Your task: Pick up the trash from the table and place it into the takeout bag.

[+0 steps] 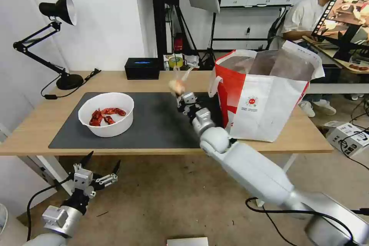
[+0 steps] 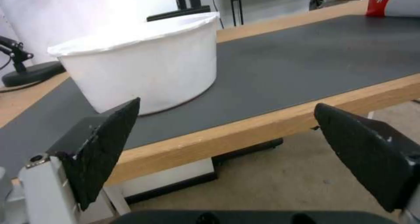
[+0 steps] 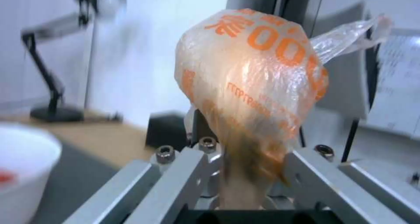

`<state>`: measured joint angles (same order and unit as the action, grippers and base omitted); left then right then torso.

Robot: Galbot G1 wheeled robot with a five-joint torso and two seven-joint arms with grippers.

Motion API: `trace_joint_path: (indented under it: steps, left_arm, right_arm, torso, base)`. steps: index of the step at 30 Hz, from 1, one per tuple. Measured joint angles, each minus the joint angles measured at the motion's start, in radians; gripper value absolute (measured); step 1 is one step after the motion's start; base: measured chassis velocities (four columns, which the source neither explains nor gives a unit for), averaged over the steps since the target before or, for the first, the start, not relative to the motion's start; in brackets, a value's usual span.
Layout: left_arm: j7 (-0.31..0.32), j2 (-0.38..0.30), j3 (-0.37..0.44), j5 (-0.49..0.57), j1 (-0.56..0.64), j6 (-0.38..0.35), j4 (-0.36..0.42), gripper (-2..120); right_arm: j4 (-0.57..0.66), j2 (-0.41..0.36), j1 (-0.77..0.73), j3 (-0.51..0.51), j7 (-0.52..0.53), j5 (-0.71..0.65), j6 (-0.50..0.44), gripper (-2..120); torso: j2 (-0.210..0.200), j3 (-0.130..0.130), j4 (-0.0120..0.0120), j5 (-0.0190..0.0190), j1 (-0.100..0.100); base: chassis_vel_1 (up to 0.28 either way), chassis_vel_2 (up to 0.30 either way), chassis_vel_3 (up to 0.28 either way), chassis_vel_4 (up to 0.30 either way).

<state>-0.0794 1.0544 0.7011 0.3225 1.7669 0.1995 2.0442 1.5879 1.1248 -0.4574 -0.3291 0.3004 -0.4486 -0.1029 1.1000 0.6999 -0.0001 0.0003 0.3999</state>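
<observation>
My right gripper (image 1: 183, 98) is shut on the crumpled plastic bag (image 1: 177, 84) and holds it raised above the dark grey mat (image 1: 161, 123), just left of the takeout bag (image 1: 265, 107). Close up, the plastic bag is clear with orange print, pinched between the right gripper's fingers (image 3: 192, 158). The white round bowl (image 1: 111, 128) with red food scraps stands on the mat's left part. My left gripper (image 1: 103, 159) is held open in front of the table's (image 1: 38, 119) front edge, level with the bowl (image 2: 144, 66) and empty.
A black desk lamp (image 1: 57, 38) stands at the table's back left and a black rectangular box (image 1: 142, 68) at the back middle. The takeout bag stands open at the table's right end. A white box (image 1: 346, 136) lies on the floor at the right.
</observation>
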Motion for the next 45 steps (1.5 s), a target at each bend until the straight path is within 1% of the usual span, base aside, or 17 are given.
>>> trace_joint_path:
  steps: [1,3,4,7,11,14,15,16,22,26,32,36,39,40,42,44,45]
  left_arm:
    - [0.0,0.0,0.0,0.0,0.0,0.0,0.0,100]
    - [0.0,0.006,-0.003,-0.007,0.002,0.0,0.0,100]
    - [0.0,0.006,-0.003,-0.007,0.002,0.0,0.0,100]
    - [0.0,0.014,-0.008,-0.012,0.002,0.0,0.001,100]
    - [0.0,0.016,-0.009,-0.013,0.001,0.0,0.002,100]
    - [0.0,0.024,-0.009,-0.015,0.001,0.0,0.004,100]
    - [0.0,0.024,-0.009,-0.015,0.001,0.0,0.004,100]
    - [0.0,0.026,-0.011,-0.016,0.002,0.0,0.005,100]
    - [0.0,0.025,-0.023,-0.016,-0.003,-0.001,0.004,100]
    - [0.0,0.02,-0.026,-0.016,-0.006,-0.002,0.003,100]
    - [-0.002,0.012,-0.027,-0.018,-0.003,-0.002,0.018,100]
    - [-0.002,0.007,-0.024,-0.019,0.001,-0.005,0.027,100]
    - [-0.002,0.006,-0.023,-0.018,0.001,-0.006,0.026,100]
    - [-0.002,0.006,-0.023,-0.018,0.001,-0.006,0.026,100]
    - [-0.002,0.009,-0.023,-0.018,0.0,-0.006,0.025,100]
    - [-0.002,0.009,-0.023,-0.018,0.0,-0.006,0.025,100]
    - [-0.002,0.009,-0.023,-0.017,-0.002,-0.006,0.024,100]
  right_arm:
    - [0.0,0.0,0.0,0.0,0.0,0.0,0.0,5]
    - [0.062,-0.036,0.0,0.03,0.007,-0.024,-0.009,5]
    - [0.062,-0.036,0.0,0.03,0.007,-0.024,-0.009,5]
    - [0.138,-0.092,0.011,0.072,0.026,-0.057,-0.019,5]
    - [0.17,-0.124,0.016,0.095,0.045,-0.078,-0.013,5]
    - [0.243,-0.188,0.016,0.141,0.107,-0.167,0.071,5]
    - [0.243,-0.188,0.016,0.141,0.107,-0.167,0.071,5]
    - [0.257,-0.206,0.013,0.157,0.123,-0.189,0.091,5]
    - [0.261,-0.287,-0.008,0.218,0.127,-0.202,0.109,5]
    - [0.253,-0.32,-0.018,0.245,0.124,-0.211,0.109,5]
    - [0.239,-0.345,-0.04,0.281,0.12,-0.221,0.11,4]
    - [0.235,-0.354,-0.056,0.296,0.126,-0.258,0.166,4]
    - [0.244,-0.357,-0.059,0.3,0.122,-0.299,0.222,18]
    - [0.244,-0.357,-0.059,0.3,0.122,-0.299,0.222,18]
    - [0.254,-0.361,-0.056,0.3,0.113,-0.328,0.243,28]
    - [0.256,-0.362,-0.055,0.3,0.112,-0.332,0.248,29]
    - [0.259,-0.365,-0.049,0.299,0.11,-0.338,0.257,36]
  torso:
    - [0.0,0.0,0.0,0.0,0.0]
    - [0.0,0.0,0.0,0.0,0.0]
    - [0.0,0.0,0.0,0.0,0.0]
    - [0.0,0.0,0.0001,-0.0001,0.0]
    - [0.0,0.0,0.0,-0.0001,0.0]
    - [0.0,0.0,0.0001,-0.0002,0.0]
    - [0.0,0.0,0.0001,-0.0002,0.0]
    - [0.0,0.0,0.0001,-0.0002,0.0]
    - [0.0,0.0,0.0,-0.0001,0.0]
    - [0.0,0.0,0.0,-0.0002,0.0]
    - [0.0,0.0,-0.0001,-0.0002,0.0]
    - [0.0,0.0,0.0001,-0.0002,0.0]
    - [0.0,0.0,0.0001,-0.0002,0.0]
    - [0.0,0.0,0.0001,-0.0002,0.0]
    - [0.0,0.0,0.0001,-0.0003,0.0]
    - [0.0,0.0,0.0001,-0.0004,0.0]
    - [0.0,0.0,0.0001,-0.0005,0.0]
  base:
    - [0.0,0.0,0.0,0.0]
    - [0.0,0.0,0.0,0.0]
    - [0.0,0.0,0.0,0.0]
    - [0.0,0.0,0.0,0.0]
    - [0.0,0.0,0.0,0.0]
    - [0.0,0.0,0.0,0.0]
    - [0.0,0.0,0.0,0.0]
    - [0.0,0.0,0.0,0.0]
    - [0.0,0.0,0.0,0.0]
    - [0.0,0.0,0.0,0.0]
    - [0.0,0.0,0.0,0.0]
    - [0.0,0.0,0.0,0.0]
    - [0.0,0.0,0.0,0.0]
    - [0.0,0.0,0.0,0.0]
    - [0.0,0.0,0.0,0.0]
    - [0.0,0.0,0.0,0.0]
    - [0.0,0.0,0.0,0.0]
